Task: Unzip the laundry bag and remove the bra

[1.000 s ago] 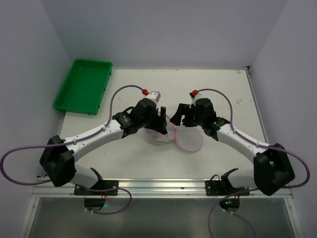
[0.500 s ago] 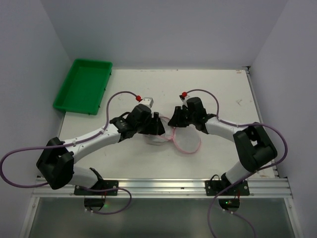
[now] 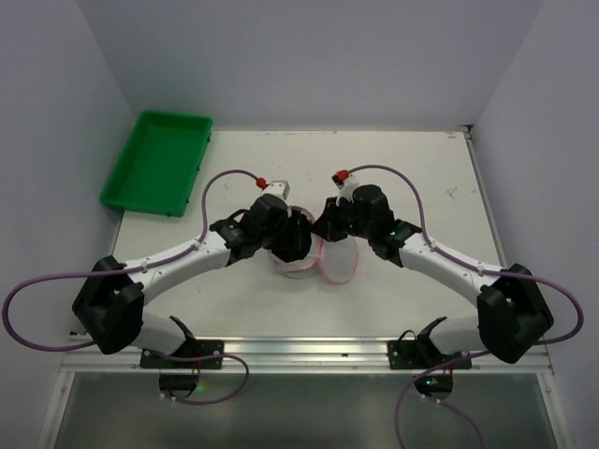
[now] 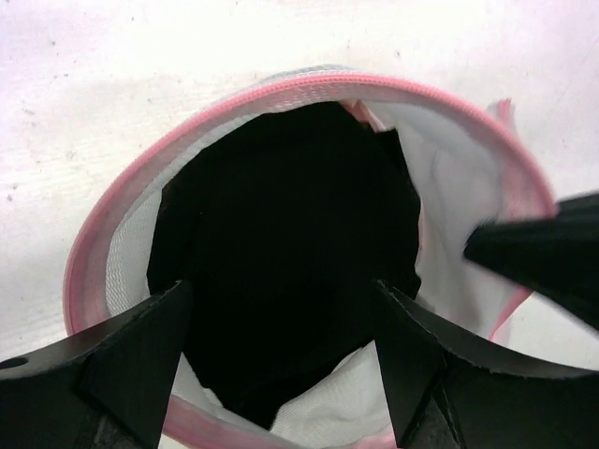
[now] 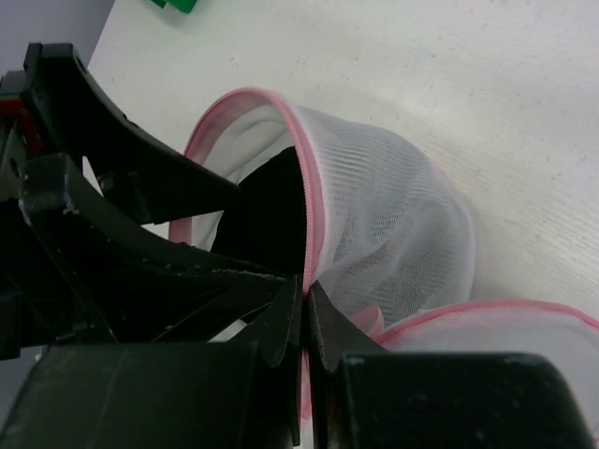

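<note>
Left gripper [image 4: 281,292]: jaws spread wide, holding nothing, poised over the open mouth of the laundry bag [image 5: 393,215]. Black bra [image 4: 290,234] lies directly between the tips, bunched inside and not yet gripped. Right gripper [image 5: 306,309]: jaws together, clamped on the bag's pink rim [image 4: 234,103]; in the left wrist view it enters at 3 o'clock. The bag sits mid-table [image 3: 421,168] between both wrists, with its unzipped flap [image 3: 342,267] lying at 4 o'clock of the mouth. A green tray [image 3: 154,159] stands well apart at 10 o'clock. Judgement: the zip looks done, and the step in hand is taking the bra. The left tips should go down into the black fabric clear of the mesh and close on a thick fold, not an edge. The right should keep the rim pinned so the bag does not lift with the bra. Main risk: catching mesh together with fabric.
</note>
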Action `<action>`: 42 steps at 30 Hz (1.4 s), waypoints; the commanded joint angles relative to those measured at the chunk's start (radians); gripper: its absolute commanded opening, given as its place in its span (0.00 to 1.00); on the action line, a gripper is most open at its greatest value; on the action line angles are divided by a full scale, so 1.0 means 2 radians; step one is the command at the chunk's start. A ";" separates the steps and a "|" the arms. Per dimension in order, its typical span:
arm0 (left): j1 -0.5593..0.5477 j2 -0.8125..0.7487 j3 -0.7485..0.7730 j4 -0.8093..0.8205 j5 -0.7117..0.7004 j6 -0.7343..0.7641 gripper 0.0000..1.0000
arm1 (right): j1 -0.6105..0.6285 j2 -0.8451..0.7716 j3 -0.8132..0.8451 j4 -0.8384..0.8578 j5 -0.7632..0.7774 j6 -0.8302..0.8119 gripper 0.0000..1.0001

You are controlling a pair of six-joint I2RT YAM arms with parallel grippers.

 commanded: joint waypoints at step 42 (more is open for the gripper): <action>0.024 -0.175 0.016 0.193 0.192 0.053 0.00 | -0.012 -0.018 -0.057 -0.025 0.109 0.004 0.00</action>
